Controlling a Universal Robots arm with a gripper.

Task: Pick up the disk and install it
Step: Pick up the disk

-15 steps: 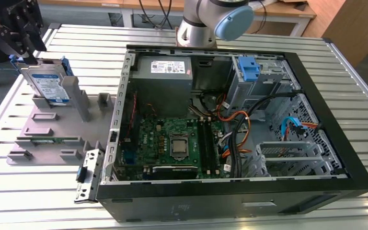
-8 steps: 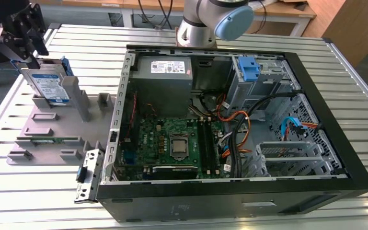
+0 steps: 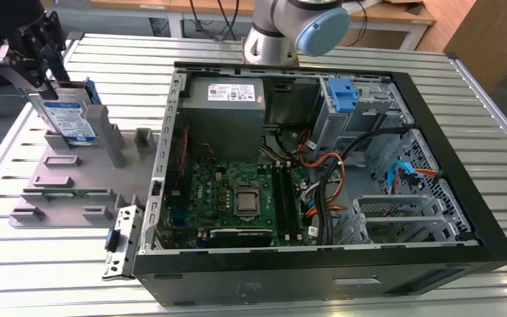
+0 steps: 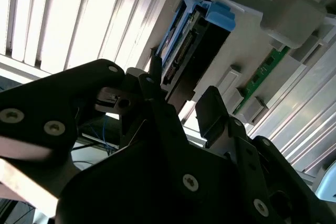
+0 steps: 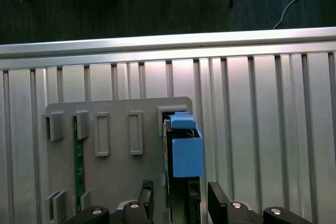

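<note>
Shows the hand (image 3: pixel 40 76) released, with its two fingers (image 5: pixel 147 199) partly open and gripping nothing. Finds the disk (image 3: pixel 67 119) just below the fingertips in the exterior view, standing on edge in a slot of the grey holder plate (image 3: pixel 77 172) and not yet lifted. Lines up the disk's blue rail (image 5: pixel 186 153) with the gap between the fingers in both wrist views, close ahead of the tips; contact or none impossible to tell. Has a green circuit strip (image 5: pixel 79 156) standing in another slot of the same plate, off to one side of the hand. Puts the open computer case (image 3: pixel 324 165) well apart from the hand, on the same slatted metal surface (image 3: pixel 24 277).
</note>
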